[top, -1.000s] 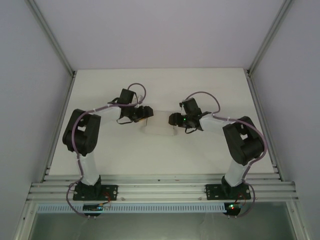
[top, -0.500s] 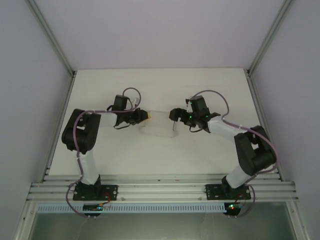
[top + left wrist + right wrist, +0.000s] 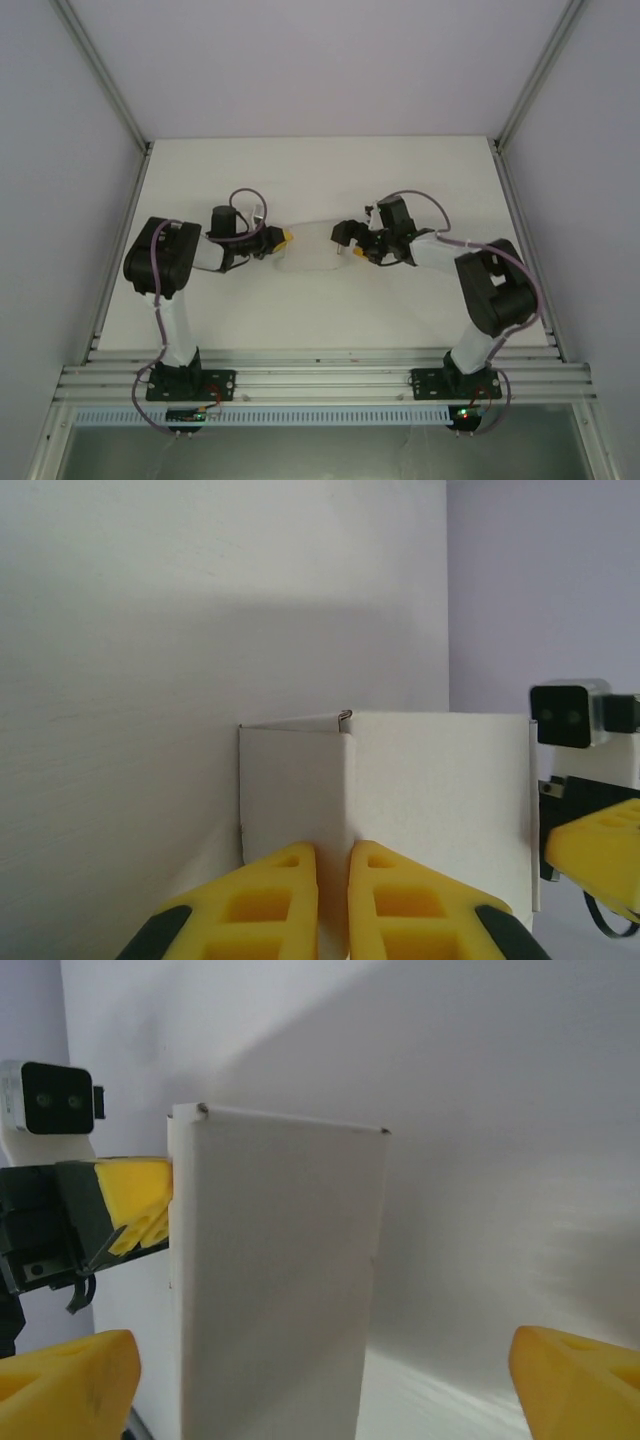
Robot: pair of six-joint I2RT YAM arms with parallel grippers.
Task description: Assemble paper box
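The paper box point(image 3: 312, 252) is a small white cardboard box in the middle of the table, between the two arms. My left gripper point(image 3: 284, 237) is at its left end, and its yellow fingers point(image 3: 285, 895) are shut on a standing wall edge of the box point(image 3: 440, 780). My right gripper point(image 3: 345, 238) faces it from the right and stands wide open. In the right wrist view the box point(image 3: 280, 1260) rises between the spread fingers of my right gripper point(image 3: 325, 1385), touching neither. Across the box, the left gripper point(image 3: 135, 1210) shows there too.
The white table point(image 3: 420, 180) is framed by aluminium rails point(image 3: 320, 380) in front and posts point(image 3: 110, 90) at the back corners. Pale walls enclose it on three sides. Both arm bases are bolted to the front rail.
The left arm has sunk slightly lower, the right arm has risen, and both have turned their wrists toward the box. The left gripper now pinches the box's left wall, and the right gripper has come in level at the right end.
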